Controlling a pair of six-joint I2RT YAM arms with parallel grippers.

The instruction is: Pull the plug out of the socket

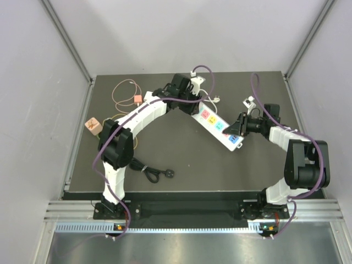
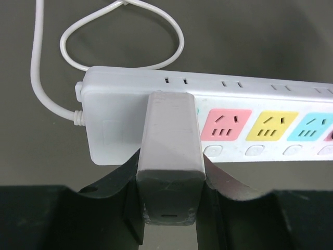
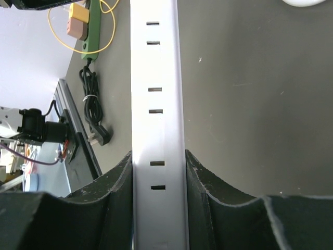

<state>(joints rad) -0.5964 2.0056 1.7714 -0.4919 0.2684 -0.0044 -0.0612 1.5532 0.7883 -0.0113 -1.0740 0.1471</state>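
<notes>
A dark grey table (image 1: pixel 181 159) sits inside pale walls. Over its far half a long white plastic power strip (image 1: pixel 220 127) is held in the air, face up with pink, yellow and blue sockets. In the overhead view it runs diagonally from far-left to near-right.

The right gripper (image 3: pixel 158 161) has its black fingers (image 3: pixel 122 177) pressed against the face and underside of the power strip at the near-right end. This looks like a bracing hold, meant to stop the strip from moving when the other arm pulls.

The left gripper (image 2: pixel 170 166) is at the opposite end, where the strip's white cord (image 2: pixel 47 94) comes out and loops away. Its fingers (image 2: pixel 117 179) are clamped on the two side faces of a pale grey box-shaped plastic plug (image 2: pixel 169 135). The plug sits in the first socket position, just beside the pink socket (image 2: pixel 226 125).

The plug's long axis stands up out of the strip's face, roughly square to the strip's length and pointing back toward the wrist camera. The gripper is lined up along that axis, so the likely move is a straight pull away from the face, in the direction the prongs would slide out. The prongs are hidden, so I cannot tell how deep they sit.

From above, the left gripper hides the plug. A black cable with a plug (image 1: pixel 159 174) lies well apart near the front edge, and I judge it has no part in the task.
</notes>
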